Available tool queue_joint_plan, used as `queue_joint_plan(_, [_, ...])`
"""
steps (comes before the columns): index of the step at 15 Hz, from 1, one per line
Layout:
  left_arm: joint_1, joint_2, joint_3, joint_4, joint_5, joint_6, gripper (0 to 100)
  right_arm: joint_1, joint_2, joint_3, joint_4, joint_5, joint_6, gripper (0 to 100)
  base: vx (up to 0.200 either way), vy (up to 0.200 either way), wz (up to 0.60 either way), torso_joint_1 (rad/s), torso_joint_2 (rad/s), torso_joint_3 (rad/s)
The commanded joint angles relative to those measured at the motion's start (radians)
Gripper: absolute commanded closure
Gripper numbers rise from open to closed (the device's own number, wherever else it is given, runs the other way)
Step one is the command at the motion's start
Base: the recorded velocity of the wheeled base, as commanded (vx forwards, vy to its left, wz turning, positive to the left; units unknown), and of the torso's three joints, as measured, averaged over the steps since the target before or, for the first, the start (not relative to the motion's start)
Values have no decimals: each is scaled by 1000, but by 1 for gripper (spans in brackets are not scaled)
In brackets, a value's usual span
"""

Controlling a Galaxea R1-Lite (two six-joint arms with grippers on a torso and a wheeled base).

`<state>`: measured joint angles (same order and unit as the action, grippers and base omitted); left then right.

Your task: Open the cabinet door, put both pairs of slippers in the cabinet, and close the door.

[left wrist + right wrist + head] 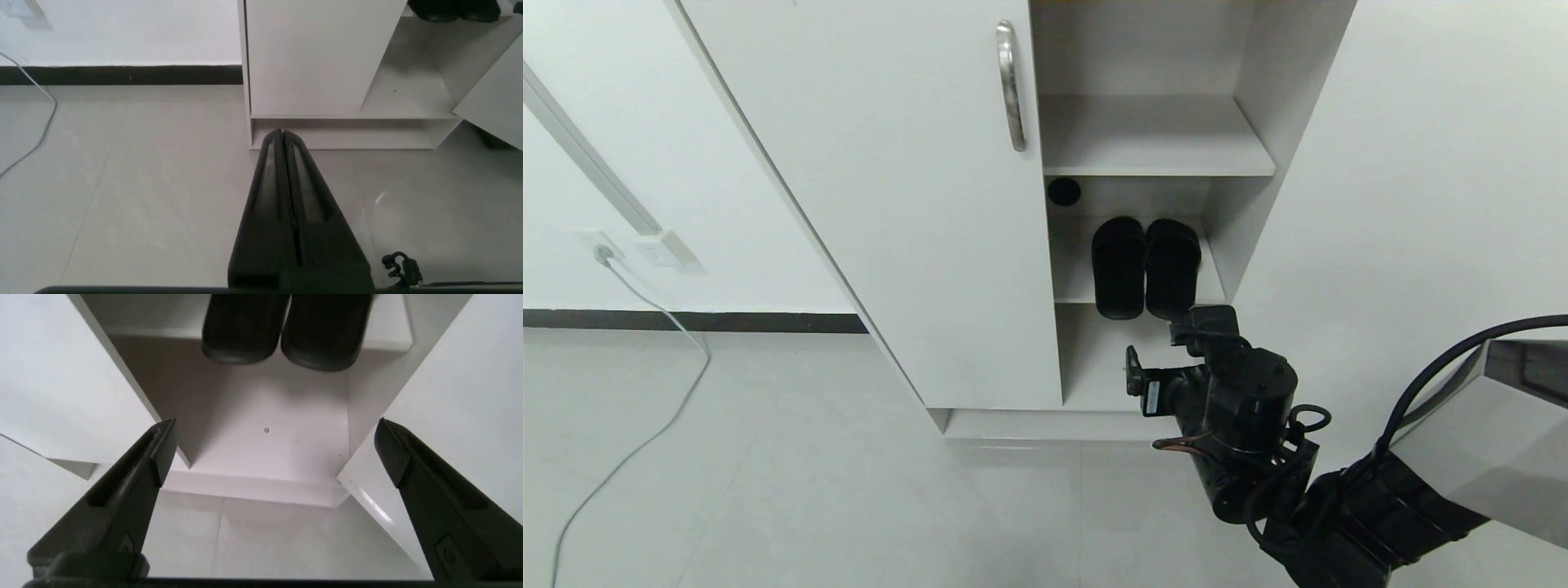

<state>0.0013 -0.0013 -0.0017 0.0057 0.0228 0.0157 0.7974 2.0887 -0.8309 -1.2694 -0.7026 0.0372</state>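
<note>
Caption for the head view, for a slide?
Right gripper, jaws open, in front of the white cabinet with one door open, pair of black slippers on its middle shelf.

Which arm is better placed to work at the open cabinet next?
Right, probably: the right end effector hangs open before the slippers in the cabinet; the left end effector is shut, back over the floor.

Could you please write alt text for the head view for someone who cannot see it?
A pair of black slippers sits on a shelf inside a white cabinet whose right door stands open. The right arm's end effector, open, is just below the slippers, in front of the bottom compartment.
</note>
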Motion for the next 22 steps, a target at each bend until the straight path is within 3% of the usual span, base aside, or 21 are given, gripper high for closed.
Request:
queue_joint_plan(1, [0, 1, 0, 0, 0, 1, 100, 0, 4, -1, -1, 0, 0, 0, 0, 0, 0, 7, 2, 193])
queue_joint_plan(16, [0, 1, 0, 0, 3, 0, 100, -7, -7, 30, 1, 0, -22, 0, 0, 0, 0, 0, 4, 199])
queue_joint_plan(22, [0, 1, 0, 0, 6, -3, 100, -6, -9, 39, -1, 0, -23, 0, 0, 0, 0, 0, 0, 20])
